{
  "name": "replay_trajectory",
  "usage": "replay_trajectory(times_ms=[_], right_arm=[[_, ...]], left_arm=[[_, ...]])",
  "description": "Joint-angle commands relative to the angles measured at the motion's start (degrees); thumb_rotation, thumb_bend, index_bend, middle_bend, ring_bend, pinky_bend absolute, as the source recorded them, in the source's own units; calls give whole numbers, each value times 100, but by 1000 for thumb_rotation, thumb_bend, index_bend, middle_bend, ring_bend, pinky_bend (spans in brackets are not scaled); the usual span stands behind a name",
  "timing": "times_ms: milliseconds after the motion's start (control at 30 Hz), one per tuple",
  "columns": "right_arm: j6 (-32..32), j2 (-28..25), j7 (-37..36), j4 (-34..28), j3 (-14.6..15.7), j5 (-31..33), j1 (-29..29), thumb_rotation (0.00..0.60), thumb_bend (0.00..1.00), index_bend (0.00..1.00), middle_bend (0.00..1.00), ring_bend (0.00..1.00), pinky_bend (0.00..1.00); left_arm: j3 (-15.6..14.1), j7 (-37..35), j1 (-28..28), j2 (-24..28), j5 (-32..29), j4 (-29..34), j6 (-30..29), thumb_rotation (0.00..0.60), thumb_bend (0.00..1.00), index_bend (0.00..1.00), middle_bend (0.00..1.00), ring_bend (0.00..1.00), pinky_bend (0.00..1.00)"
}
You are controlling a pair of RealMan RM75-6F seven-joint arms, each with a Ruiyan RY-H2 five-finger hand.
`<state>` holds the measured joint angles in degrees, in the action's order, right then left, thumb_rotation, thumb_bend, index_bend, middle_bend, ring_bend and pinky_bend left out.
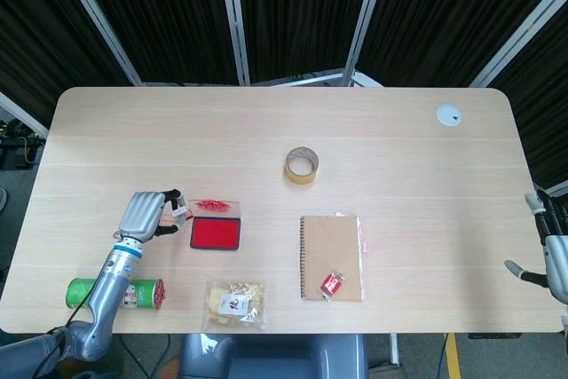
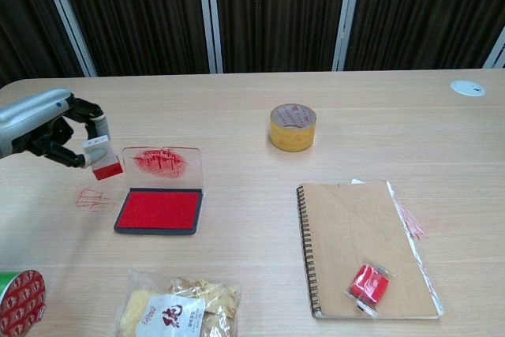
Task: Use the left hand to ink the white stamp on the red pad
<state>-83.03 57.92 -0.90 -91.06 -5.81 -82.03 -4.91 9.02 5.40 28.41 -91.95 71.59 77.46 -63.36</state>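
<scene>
The left hand (image 2: 49,127), a smooth silver-grey shell with black jointed fingers, pinches the small white block-shaped stamp (image 2: 101,157) between thumb and fingertips. The stamp's underside shows red. It hangs above the table, to the left of the red pad and clear of it. In the head view the same hand (image 1: 147,216) sits just left of the pad, with the stamp (image 1: 180,213) at its fingertips.

The flat rectangular red ink pad (image 2: 160,210) lies in a dark tray, its surface matte and even. Its clear hinged lid (image 2: 166,164) stands open behind it, smeared with red ink. Faint red marks (image 2: 92,199) show on the pale wood-grain table (image 2: 237,116) left of the pad, below the stamp.

A crinkled clear plastic snack bag (image 2: 175,308) with a red-and-white label lies near the front edge, in front of the pad. A green cylindrical can (image 1: 115,293) with a red end lies on its side at the front left corner. A yellow ring of packing tape (image 2: 293,127) rests flat near the table's middle. A brown spiral-bound notebook (image 2: 364,244) lies to the right, with a small red wrapped packet (image 2: 368,283) on its cover.

The right hand (image 1: 550,250) shows only partly at the frame's edge; it is open, the thumb held apart from the fingers.
</scene>
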Motion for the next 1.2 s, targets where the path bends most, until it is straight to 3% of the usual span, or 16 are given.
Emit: replay_trajectory(times_ms=[33, 467, 600, 1200], right_arm=[[-20, -6, 10, -24, 16, -38, 7, 600, 0, 0, 0, 0, 0], [13, -3, 17, -9, -8, 34, -2, 600, 0, 0, 0, 0, 0], [45, 0, 9, 0, -8, 54, -11, 600, 0, 0, 0, 0, 0], [64, 0, 1, 12, -9, 74, -14, 600, 0, 0, 0, 0, 0]], left_arm=[[-92, -271, -136, 35, -139, -333, 121, 600, 350, 595, 576, 880, 903], [-183, -842, -142, -310, 19, -1146, 300, 600, 324, 556, 522, 873, 903], [-191, -822, -127, -372, 36, -1233, 330, 600, 218, 550, 506, 868, 900], [-123, -765, -141, -460, 33, -1340, 284, 600, 153, 480, 450, 859, 891]])
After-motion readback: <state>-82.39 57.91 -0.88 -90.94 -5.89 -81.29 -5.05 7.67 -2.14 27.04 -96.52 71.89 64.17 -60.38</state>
